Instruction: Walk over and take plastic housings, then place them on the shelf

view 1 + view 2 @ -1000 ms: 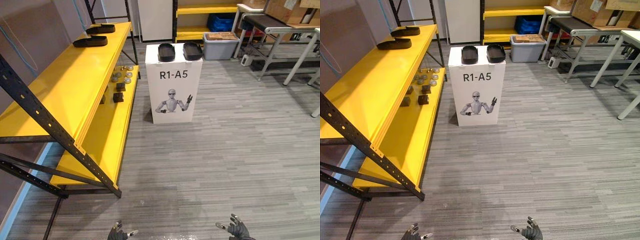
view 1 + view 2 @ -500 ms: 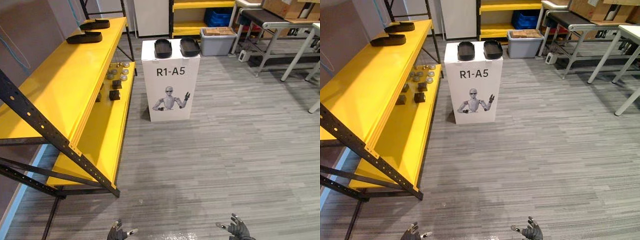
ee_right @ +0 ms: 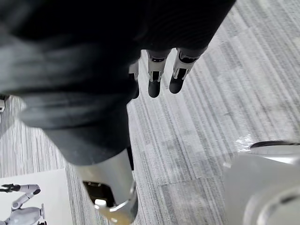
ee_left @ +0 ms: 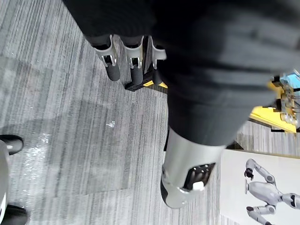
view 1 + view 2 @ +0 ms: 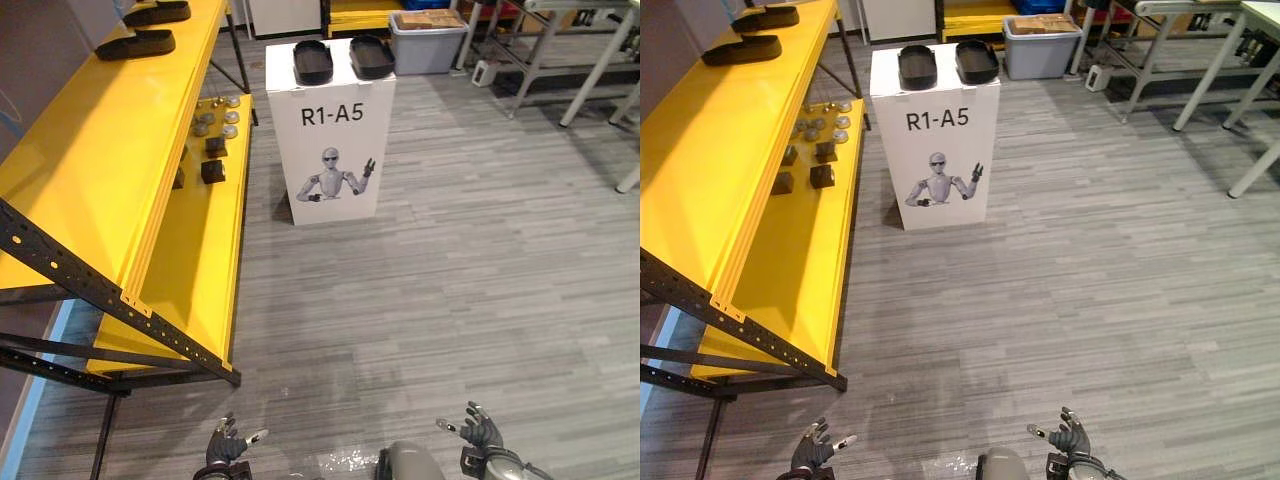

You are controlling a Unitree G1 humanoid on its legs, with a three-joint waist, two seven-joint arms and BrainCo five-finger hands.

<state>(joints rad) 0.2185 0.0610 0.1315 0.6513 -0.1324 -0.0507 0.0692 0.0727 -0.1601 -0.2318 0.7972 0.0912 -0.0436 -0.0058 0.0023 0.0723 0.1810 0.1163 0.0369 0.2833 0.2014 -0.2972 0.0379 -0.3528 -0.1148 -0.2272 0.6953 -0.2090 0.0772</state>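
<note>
Both hands low and empty, housings far ahead on the box.
The left hand and right hand hang at the near edge over the floor, fingers straight and spread, holding nothing. Far ahead stands a white box with the left housing and right housing side by side on top. Left of it runs the yellow shelf, with two further housings at the far end of its top level and small parts on the lower one. A grey bin sits beyond the box.

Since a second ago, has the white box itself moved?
No. The white box keeps its place beside the yellow shelf; the whole view shifted, so the camera moved.
</note>
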